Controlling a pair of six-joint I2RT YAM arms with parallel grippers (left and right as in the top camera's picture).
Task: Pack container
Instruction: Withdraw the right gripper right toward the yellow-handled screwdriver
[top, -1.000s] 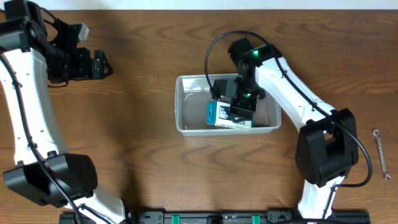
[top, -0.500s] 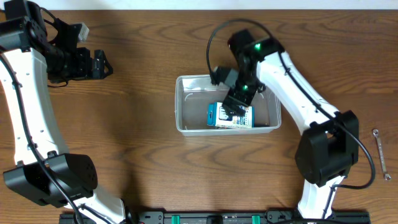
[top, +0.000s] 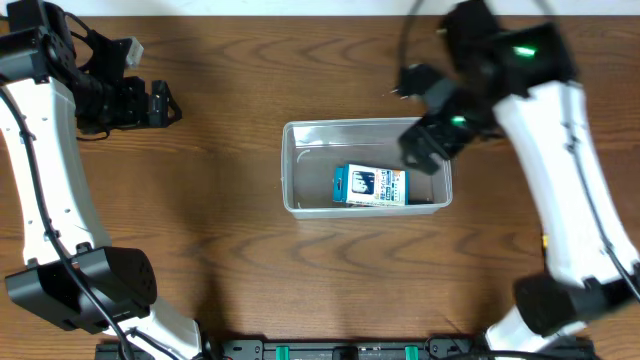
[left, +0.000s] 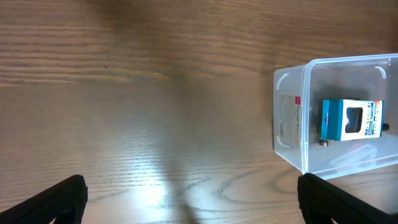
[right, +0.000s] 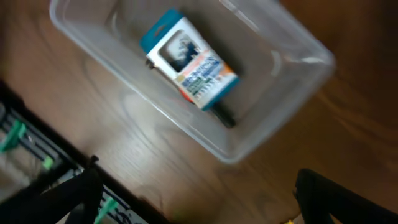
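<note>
Brown wood fills all my screens: that is the table (top: 250, 60). Near the middle of it sits the container (top: 288, 190), a clear tub with round corners and a rim, standing flat with its open side up. Inside it lies a small blue and white box (top: 370, 186). The box lies flat on the bottom, close to the near wall and about midway along the tub. From the right wrist view I see a small dark bit (right: 224, 117) poking out from one end of the box. I cannot tell what it is. From the left wrist view a white sticker (left: 287, 115) shows on the short wall of the container that faces that camera.

My right claw (top: 428, 148) hangs in the air over the far right corner of the container. It looks blurry from above. Its own camera shows the jaws spread wide, one at each bottom corner of the picture. Between them I see only the table and the tub's edge. So it is let go and holds nothing, and it does not touch the box.

My left claw (top: 160, 103) is far off to the left, well apart from the container, over the table. Its jaws are spread wide too, and nothing is in them.
</note>
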